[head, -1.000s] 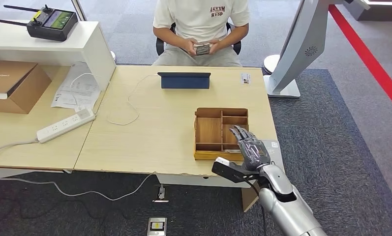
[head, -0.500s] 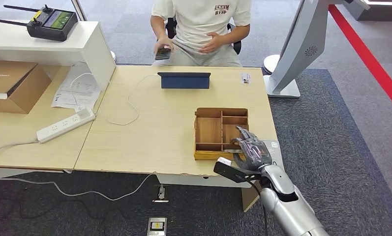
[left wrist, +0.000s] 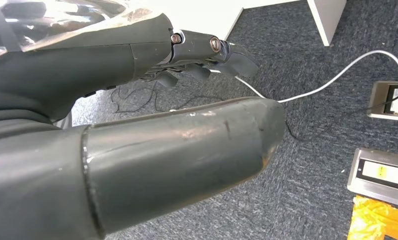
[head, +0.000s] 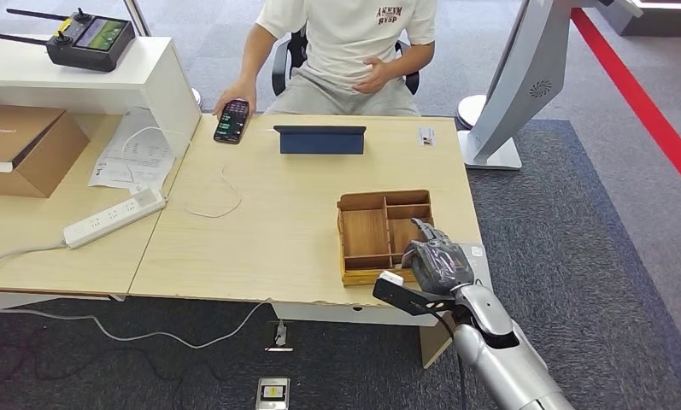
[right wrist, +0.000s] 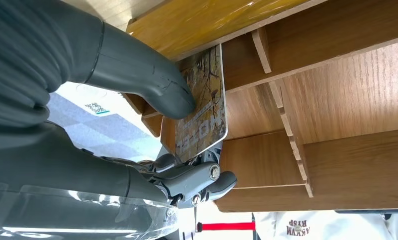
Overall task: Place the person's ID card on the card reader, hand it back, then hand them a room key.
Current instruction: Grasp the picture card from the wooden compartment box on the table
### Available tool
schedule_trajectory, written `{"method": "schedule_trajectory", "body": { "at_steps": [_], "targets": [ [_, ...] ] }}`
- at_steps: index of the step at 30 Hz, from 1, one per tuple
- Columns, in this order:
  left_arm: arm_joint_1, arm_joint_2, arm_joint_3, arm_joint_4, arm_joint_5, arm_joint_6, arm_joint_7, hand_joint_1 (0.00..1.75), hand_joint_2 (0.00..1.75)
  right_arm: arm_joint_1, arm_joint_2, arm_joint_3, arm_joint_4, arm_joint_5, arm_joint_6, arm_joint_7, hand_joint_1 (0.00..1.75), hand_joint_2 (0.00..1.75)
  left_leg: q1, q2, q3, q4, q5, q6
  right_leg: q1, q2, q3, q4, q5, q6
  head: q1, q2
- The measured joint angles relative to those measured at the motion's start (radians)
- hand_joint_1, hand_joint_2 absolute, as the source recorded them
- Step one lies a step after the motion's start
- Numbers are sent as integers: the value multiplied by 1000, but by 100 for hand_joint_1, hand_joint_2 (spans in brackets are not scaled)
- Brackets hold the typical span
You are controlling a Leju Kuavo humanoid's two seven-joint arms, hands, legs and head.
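Note:
My right hand (head: 435,260) curls over the near right compartments of the wooden divided tray (head: 363,231) at the table's front right. In the right wrist view the thumb (right wrist: 152,82) presses on a patterned room key card (right wrist: 205,107) printed "HOTEL", with the fingers (right wrist: 197,182) under it, and the card is tilted up against a tray divider (right wrist: 281,115). A dark blue flat device (head: 319,139) stands at the far side of the table before the seated person (head: 349,43). A small white card (head: 426,137) lies to its right. My left hand (left wrist: 137,125) hangs over the carpet, fingers apart, holding nothing.
The person rests a hand on a phone (head: 232,120) at the table's far left corner. A white cable (head: 221,184) and power strip (head: 114,217) lie to the left, a cardboard box (head: 20,145) beyond. A white kiosk stand (head: 507,102) stands right of the table.
My right hand's fingers have curled down into the tray and closed on the key card. The person has moved the phone from their lap onto the table's far left.

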Motion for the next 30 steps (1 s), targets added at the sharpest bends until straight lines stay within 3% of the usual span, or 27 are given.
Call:
{"method": "schedule_trajectory", "body": {
  "at_steps": [14,24,30],
  "targets": [
    [0,0,14,0,1,-1,-11,0,0,-26,-8,-19,-76,-50,-15,5,175,175,0,0,0,0,0,0,0,0,0,0,0,0,0,0],
    [3,0,14,0,-20,-1,-29,0,0,-156,-41,-77,-287,-22,75,19,175,175,0,0,1,0,0,0,0,0,0,0,1,0,0,0],
    [3,0,14,0,-36,-1,-43,0,0,-239,-43,-87,-335,-24,98,-15,175,175,0,0,0,0,0,0,0,0,0,0,1,0,0,0]
  ]
}}
